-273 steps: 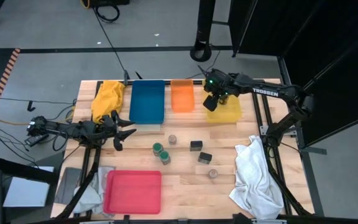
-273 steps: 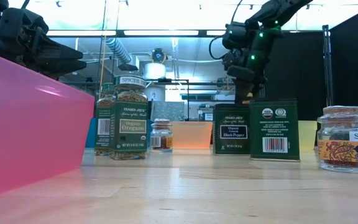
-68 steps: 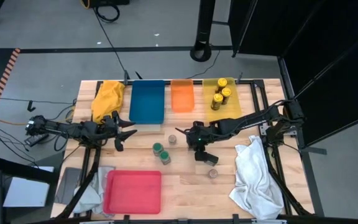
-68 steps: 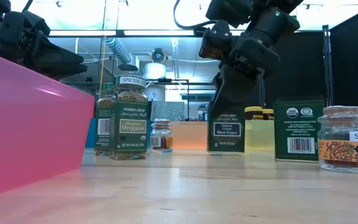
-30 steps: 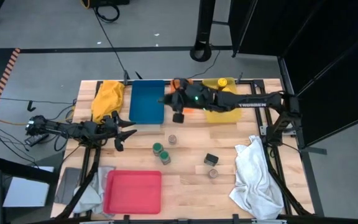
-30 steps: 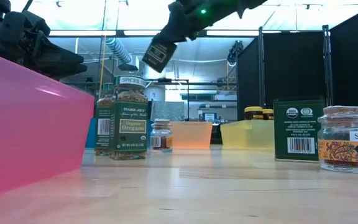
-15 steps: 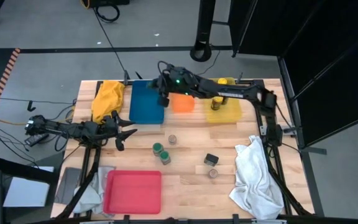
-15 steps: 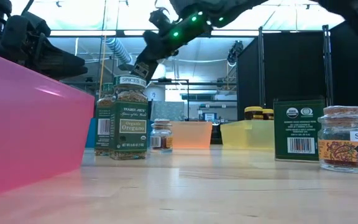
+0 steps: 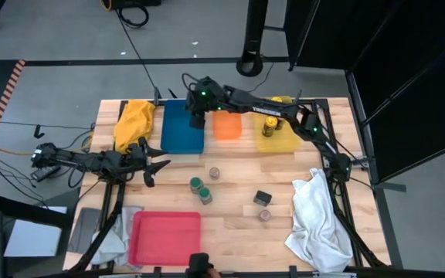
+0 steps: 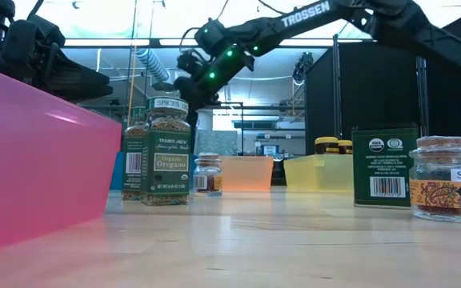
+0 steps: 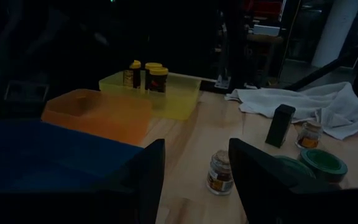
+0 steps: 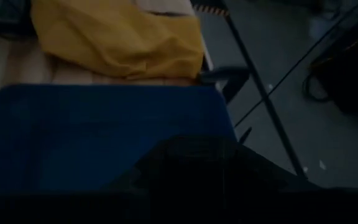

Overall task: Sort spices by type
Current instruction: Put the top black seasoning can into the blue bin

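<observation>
My right gripper [image 9: 197, 115] reaches over the blue tray [image 9: 178, 131] at its far right corner, shut on a black spice box [image 9: 198, 122]. On the table stand two green-lidded jars [image 9: 201, 189], two tiny jars [image 9: 215, 173] [image 9: 265, 215] and another black box [image 9: 263, 198]. Yellow-lidded jars [image 9: 270, 123] stand in the yellow tray [image 9: 284, 140]. My left gripper [image 9: 159, 162] waits open at the table's left side. My right gripper pinches the black box [image 12: 194, 163] between its two fingers. The fingers come slanting down from the table's right. The box hangs clear above the blue tray; which faces the fingers are on is hidden by the gripper.
An orange tray [image 9: 226, 122] sits between the blue and yellow ones. A red tray [image 9: 165, 238] lies at the near left. A yellow cloth [image 9: 134, 122] lies at the far left and a white cloth [image 9: 319, 220] at the near right.
My right gripper has carried the black box toward the table's left and far edge, from by the orange tray's near end to above the blue tray. It has closed on the box.
</observation>
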Tool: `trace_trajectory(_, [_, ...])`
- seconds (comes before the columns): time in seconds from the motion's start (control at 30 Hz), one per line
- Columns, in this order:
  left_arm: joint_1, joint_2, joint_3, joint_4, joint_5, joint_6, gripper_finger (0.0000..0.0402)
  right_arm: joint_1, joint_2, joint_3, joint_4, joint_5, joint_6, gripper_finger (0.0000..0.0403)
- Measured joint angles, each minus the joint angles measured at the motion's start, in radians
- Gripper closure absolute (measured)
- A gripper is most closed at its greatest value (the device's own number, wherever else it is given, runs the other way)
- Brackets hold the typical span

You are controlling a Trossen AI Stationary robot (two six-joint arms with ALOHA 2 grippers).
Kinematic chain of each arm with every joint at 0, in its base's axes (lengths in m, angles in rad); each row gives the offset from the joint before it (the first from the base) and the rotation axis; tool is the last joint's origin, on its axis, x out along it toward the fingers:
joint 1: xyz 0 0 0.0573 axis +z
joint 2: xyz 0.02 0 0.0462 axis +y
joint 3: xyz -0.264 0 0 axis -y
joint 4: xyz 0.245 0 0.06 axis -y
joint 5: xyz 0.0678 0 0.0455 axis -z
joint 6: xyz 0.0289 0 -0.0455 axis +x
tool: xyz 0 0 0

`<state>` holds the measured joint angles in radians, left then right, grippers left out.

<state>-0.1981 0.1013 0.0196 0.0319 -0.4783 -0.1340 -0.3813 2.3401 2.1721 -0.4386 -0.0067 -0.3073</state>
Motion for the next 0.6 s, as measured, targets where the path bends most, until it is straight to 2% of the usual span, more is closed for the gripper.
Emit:
trace_trajectory(0.1, [0.0,0.0,0.0,0.0,-0.003,0.003,0.0218,0.0,0.033,0.038,-0.035,-0.033,0.0,0.0258])
trace_trajectory(0.6, [0.0,0.003,0.001,-0.001,-0.025,0.003,0.0218,0.004,0.048,0.039,-0.147,-0.128,0.018,0.0259])
